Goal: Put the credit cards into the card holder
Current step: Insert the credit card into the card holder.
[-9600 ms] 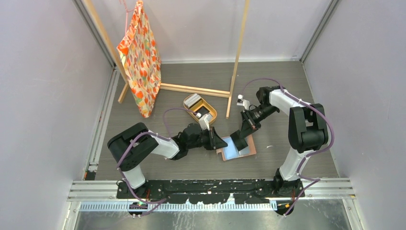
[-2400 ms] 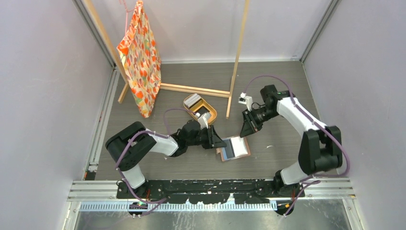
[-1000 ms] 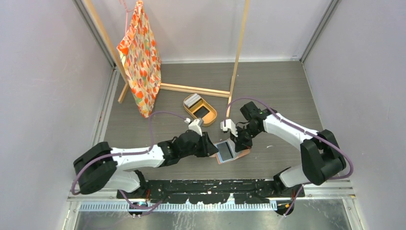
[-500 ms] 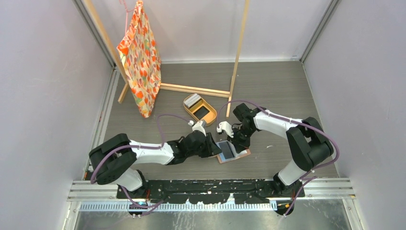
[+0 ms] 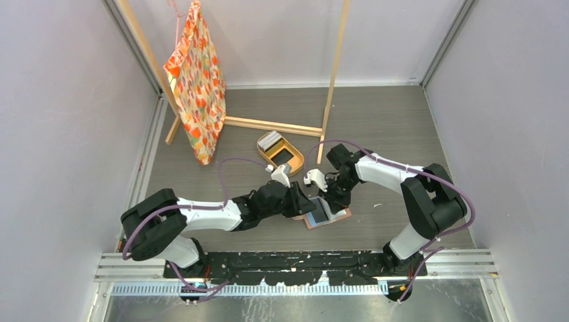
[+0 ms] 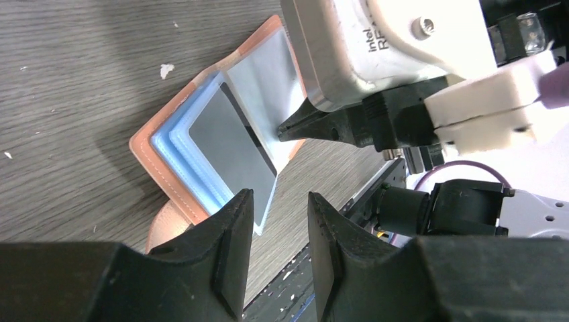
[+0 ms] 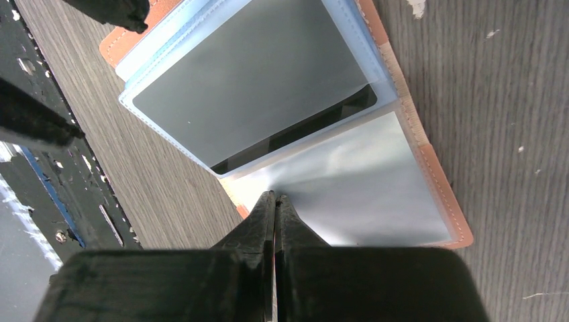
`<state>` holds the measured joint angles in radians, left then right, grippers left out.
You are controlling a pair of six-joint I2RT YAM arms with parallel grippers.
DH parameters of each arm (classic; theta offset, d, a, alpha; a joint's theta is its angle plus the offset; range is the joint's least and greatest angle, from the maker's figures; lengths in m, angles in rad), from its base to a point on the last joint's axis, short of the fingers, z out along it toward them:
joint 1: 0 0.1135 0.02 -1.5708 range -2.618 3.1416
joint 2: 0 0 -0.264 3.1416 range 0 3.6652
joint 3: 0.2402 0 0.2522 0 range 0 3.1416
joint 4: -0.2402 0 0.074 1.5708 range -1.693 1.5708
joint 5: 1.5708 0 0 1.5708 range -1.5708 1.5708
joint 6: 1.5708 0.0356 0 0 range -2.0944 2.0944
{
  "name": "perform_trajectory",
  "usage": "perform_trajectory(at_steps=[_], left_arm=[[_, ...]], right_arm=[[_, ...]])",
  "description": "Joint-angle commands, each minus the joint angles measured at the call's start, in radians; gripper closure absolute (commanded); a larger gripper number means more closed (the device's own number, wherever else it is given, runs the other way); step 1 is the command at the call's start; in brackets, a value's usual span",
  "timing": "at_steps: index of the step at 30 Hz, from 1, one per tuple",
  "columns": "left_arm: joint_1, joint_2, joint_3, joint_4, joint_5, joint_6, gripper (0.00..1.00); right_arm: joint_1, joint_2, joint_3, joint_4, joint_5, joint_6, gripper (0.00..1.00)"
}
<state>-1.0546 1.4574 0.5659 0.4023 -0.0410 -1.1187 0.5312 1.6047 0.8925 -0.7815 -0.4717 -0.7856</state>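
Left wrist view is showing the card holder [image 6: 176,176] lying open on the grey table [image 6: 74,80], with a dark card [image 6: 231,142] sitting in one of its bluish clear pockets [image 6: 176,137]. The left gripper [image 6: 278,201] is standing with its jaws a little apart and gripping nothing; the near corner of that pocket is lying just before the gap between them. The right gripper [image 7: 274,198] is coming from the opposite side with its jaws closed together, and its tip is touching the glossy empty pocket [image 7: 362,188] of the holder's other half, just beside the dark card.
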Motion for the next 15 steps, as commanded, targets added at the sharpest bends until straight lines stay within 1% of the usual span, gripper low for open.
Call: perform_trajectory(at_steps=[1, 15], left_arm=[[0.0, -0.017, -0.008, 0.06, -0.008, 0.0, 0.63], [0.001, 0.042, 0.022, -0.002, -0.023, -0.043, 0.59]], right_arm=[[0.006, 0.003, 0.029, 0.003, 0.006, 0.006, 0.99], [0.007, 0.01, 0.031, 0.001, 0.01, 0.006, 0.99]])
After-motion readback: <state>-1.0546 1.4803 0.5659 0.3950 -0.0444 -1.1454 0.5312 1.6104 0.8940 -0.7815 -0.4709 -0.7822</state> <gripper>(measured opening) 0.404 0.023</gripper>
